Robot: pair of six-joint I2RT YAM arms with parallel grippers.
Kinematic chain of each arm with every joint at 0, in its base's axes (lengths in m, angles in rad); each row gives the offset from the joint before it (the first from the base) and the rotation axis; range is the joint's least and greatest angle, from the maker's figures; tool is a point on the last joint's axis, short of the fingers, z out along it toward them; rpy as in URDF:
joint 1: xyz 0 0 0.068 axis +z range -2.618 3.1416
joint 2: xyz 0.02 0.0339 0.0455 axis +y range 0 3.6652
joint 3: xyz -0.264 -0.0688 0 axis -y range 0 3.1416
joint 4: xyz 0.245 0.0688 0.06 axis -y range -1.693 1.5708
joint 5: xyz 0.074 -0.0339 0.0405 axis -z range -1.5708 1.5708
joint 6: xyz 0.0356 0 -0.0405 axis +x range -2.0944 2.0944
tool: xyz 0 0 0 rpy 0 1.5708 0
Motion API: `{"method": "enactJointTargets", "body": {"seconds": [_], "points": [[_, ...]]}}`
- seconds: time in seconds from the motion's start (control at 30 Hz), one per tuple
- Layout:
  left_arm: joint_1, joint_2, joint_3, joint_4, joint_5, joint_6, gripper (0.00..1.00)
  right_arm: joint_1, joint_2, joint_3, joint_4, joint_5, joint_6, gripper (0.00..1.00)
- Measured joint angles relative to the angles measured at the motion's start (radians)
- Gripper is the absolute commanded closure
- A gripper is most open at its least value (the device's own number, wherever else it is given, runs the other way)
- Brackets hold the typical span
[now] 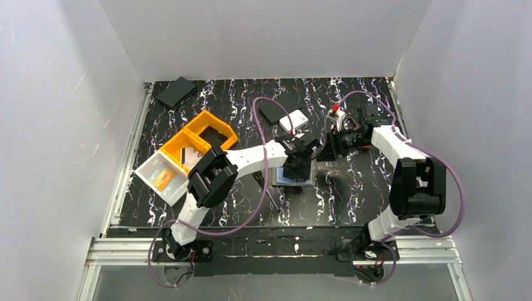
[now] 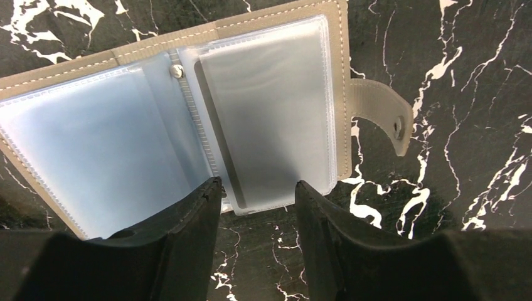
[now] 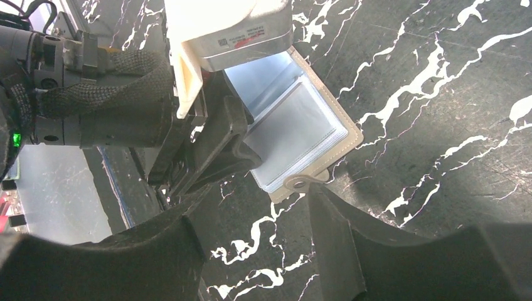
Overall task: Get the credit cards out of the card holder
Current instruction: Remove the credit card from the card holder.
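Two arms are reaching toward the middle of the black marbled counter point(image 1: 376, 94), where the card holder point(image 2: 342, 94) is lying spread open and flat, its pale inside facing up. From above, most of it is sitting hidden under the left hand point(image 2: 257, 188), with only a pale strip showing toward the near edge of the counter. The left hand is hanging just over the holder's near edge with its fingers partly apart, gripping nothing; the lower edge of a clear sleeve is lying in the gap between them. No cards are showing inside the clear sleeves: the sleeve away from the snap tab point(image 2: 379, 113) is pale blue, and the sleeve on the tab side is greyish. The tab is lying flat on the counter, sticking out from the holder's edge. The right hand point(image 3: 251, 207) is hovering beside that tab with its fingers wide and empty, one fingertip just beside the tab. Orange bins point(image 1: 201, 135) and a white bin point(image 1: 160, 175) are sitting along the counter's left edge, a white box point(image 1: 293, 119) is lying toward the far edge, and a flat black rectangle point(image 1: 175, 91) is lying at the far left corner.
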Motion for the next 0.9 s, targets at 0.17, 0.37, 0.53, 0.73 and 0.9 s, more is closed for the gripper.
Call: {"method": "enactJointTargets", "body": {"seconds": [0.17,0.37,0.53,0.73,0.9], "points": [[0.0,0.0,0.0,0.006,0.014,0.003,0.52,0.0,0.0,-0.004,-0.001,0.0,0.0,0.37],[0.0,0.025,0.027,-0.018,0.013,-0.008,0.56,0.0,0.0,-0.004,-0.001,0.0,0.0,0.37],[0.001,0.029,0.038,-0.033,0.01,-0.015,0.71,0.0,0.0,-0.004,-0.001,-0.001,0.0,0.37],[0.011,0.027,0.034,-0.029,0.014,-0.02,0.86,0.0,0.0,-0.005,-0.001,-0.004,-0.001,0.37],[0.032,-0.006,-0.03,0.029,0.043,-0.037,1.0,0.0,0.003,-0.005,-0.002,-0.025,-0.004,0.38]]}}
